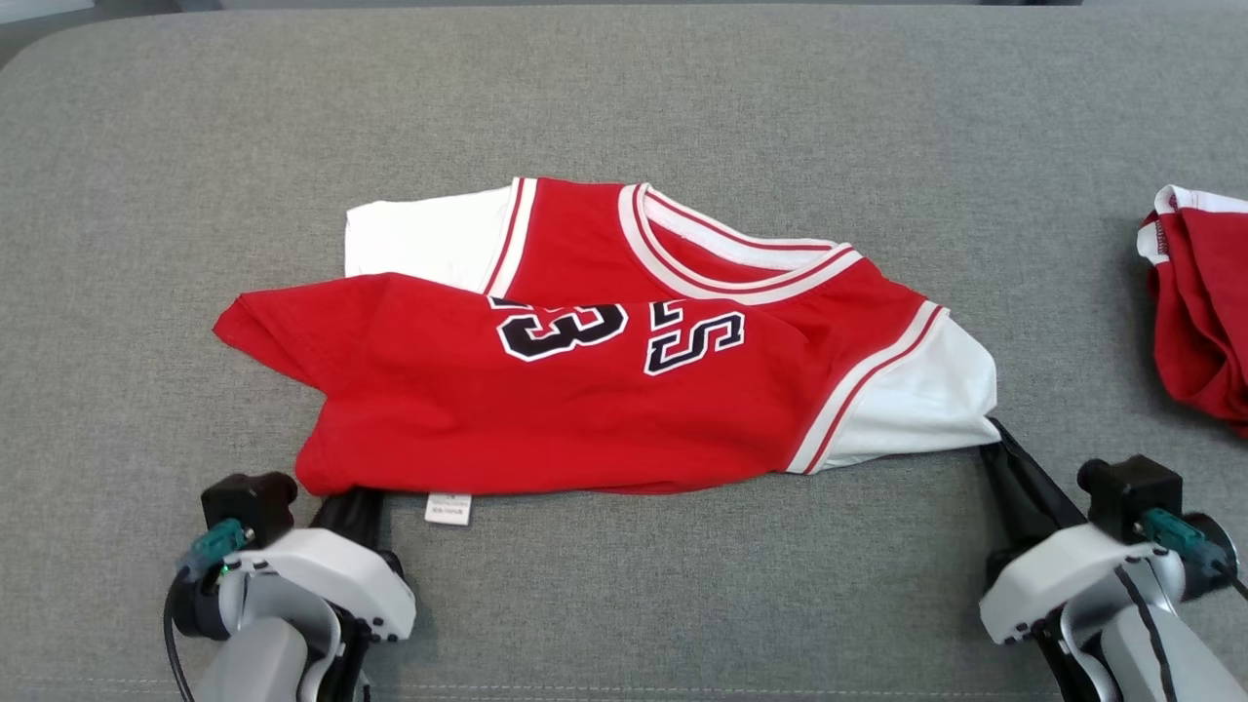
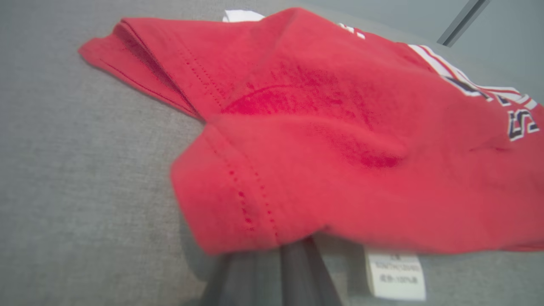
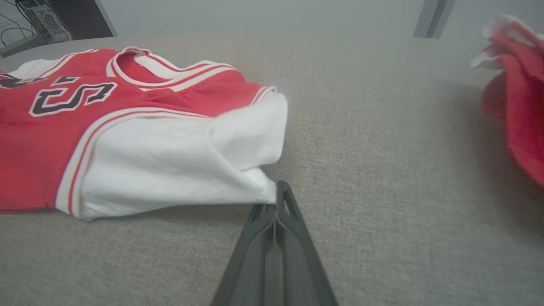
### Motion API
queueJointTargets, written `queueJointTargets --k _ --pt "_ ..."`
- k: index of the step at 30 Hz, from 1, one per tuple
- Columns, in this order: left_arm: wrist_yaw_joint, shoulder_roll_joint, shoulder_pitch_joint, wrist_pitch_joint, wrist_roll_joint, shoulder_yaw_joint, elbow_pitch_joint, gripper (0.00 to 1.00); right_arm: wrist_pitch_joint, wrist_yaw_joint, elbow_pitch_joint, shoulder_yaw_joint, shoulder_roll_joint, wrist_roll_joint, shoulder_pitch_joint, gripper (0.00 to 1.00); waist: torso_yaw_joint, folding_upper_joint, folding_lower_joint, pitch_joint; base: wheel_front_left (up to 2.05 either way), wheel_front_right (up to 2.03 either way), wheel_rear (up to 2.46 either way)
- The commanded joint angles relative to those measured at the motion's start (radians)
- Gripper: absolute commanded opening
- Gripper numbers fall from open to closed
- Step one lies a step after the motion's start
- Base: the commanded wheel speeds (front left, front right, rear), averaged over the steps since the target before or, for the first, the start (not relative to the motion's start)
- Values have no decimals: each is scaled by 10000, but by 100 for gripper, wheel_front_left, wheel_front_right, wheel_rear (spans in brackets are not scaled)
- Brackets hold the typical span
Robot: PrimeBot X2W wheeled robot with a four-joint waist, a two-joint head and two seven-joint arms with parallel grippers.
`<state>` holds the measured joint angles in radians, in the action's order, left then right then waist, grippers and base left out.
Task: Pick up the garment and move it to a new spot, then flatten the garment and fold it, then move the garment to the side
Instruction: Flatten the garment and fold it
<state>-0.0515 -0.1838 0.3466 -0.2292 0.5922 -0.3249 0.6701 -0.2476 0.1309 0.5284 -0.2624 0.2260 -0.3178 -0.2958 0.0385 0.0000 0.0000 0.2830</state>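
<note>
Garment: red-and-white basketball jersey [image 1: 585, 390] lies folded mid-way across the grey fabric surface [image 1: 682, 97]; its white care label [image 1: 448, 508] pokes out at the near hem
Left arm: pale forearm rises from the lower left; left gripper [image 1: 353, 502] lies low, closed, tips hidden under the red hem; cannot tell whether it grips cloth
Right arm: forearm comes from the lower right, fingers slanting up-left; right gripper [image 3: 280, 193] closed, pinching the white sleeve's corner
Aside: 1 crumpled red cloth [image 1: 1204, 312], well apart at the right

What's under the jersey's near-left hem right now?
The left gripper's dark jaws run under the hem of the red jersey; their tips are covered, so whether they grip the cloth can't be told. A white care label sticks out beside them.
</note>
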Motion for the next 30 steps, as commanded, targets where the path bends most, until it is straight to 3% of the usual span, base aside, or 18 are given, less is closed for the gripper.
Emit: queueJointTargets --k 1,6,12,16,18,20,21,23,25,27,30 --pt "23 -202 -266 -56 33 253 -290 0 -140 -2 -304 38 137 -81 472 0 21 0 0 -66 0 0 0" --pt "295 -106 -1533 338 184 86 -1225 0 -140 -2 -1232 1174 35 65 1975 0 71 0 0 -241 0 0 0" --pt "936 -215 -3433 1228 448 -48 -3763 0 -132 -2 -2617 2616 -368 323 3710 0 221 0 0 -164 0 0 0" --pt "1402 -607 -4215 2027 592 47 -5799 0 317 -2 -3604 3083 -694 348 4331 0 333 0 0 114 0 0 0" --pt "1220 -871 -3837 2502 825 160 -6552 0 765 -2 -3960 2961 -568 293 3937 0 355 0 0 240 0 0 0" --pt "774 -1298 -2707 3161 1022 262 -6862 0 1471 -2 -4050 2498 -144 226 2802 0 306 0 0 335 0 0 0" --pt "774 -1298 -2707 3161 1022 262 -6862 0 1471 -2 -4050 2498 -144 226 2802 0 306 0 0 335 0 0 0" --pt "142 -1360 -903 3758 1777 582 -6684 0 2223 -2 -3751 1808 438 41 939 0 177 0 0 367 0 0 0" --pt "-57 -1660 1283 4592 2008 810 -5664 0 2710 -2 -2977 1143 762 -390 -1518 0 -95 0 0 280 0 0 0" --pt "-35 -1832 3684 5149 2229 1193 -4368 0 2712 -2 -1788 716 442 -791 -4329 0 -554 0 0 223 0 0 0" --pt "71 -1806 7059 4862 2063 1605 -2483 0 2218 -2 363 548 -152 -781 -7894 0 -1024 0 0 24 0 0 0"
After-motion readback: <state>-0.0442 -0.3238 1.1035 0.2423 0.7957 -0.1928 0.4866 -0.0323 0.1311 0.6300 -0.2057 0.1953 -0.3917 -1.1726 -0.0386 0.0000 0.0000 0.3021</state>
